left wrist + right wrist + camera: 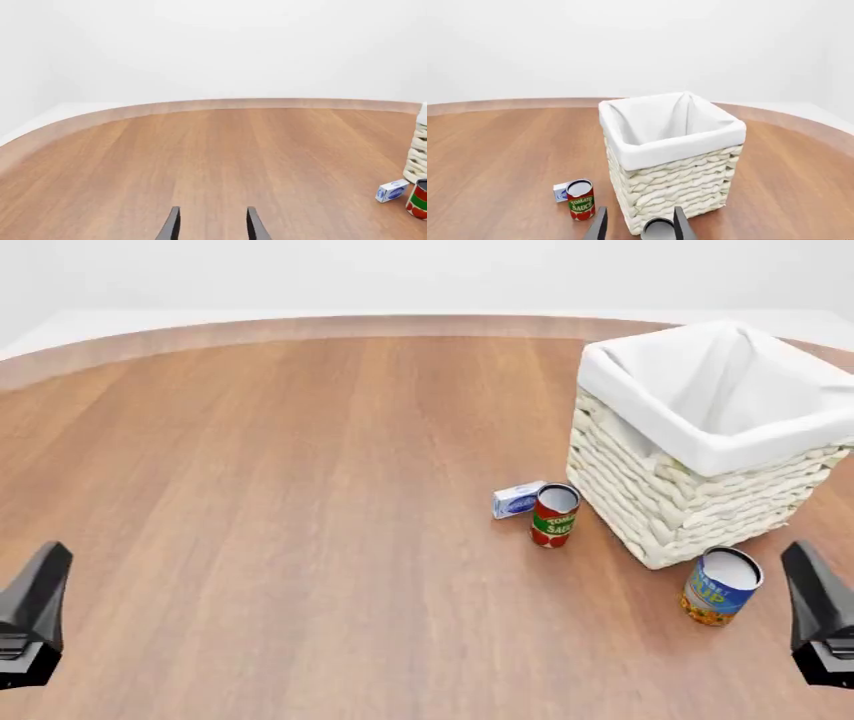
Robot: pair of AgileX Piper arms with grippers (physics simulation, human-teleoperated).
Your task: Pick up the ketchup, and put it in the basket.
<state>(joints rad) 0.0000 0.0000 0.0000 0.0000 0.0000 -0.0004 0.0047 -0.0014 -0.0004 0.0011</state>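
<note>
The ketchup shows in none of the views. The basket [694, 502] is a square cream wicker one with a white cloth lining, standing at the right of the table; the right wrist view faces its woven wall [684, 180], and its edge [419, 160] shows in the left wrist view. My left gripper [213, 211] is open over bare wood near the front left corner [34, 625]. My right gripper [640, 211] is open at the front right [817, 620], short of the basket, holding nothing.
A red-and-green tomato sauce can [554, 515] stands just left of the basket, with a small blue-and-white box [518, 499] lying beside it. A blue-and-yellow can [721, 586] stands at the basket's near corner, close to my right gripper. The table's curved far edge [334, 328] runs behind.
</note>
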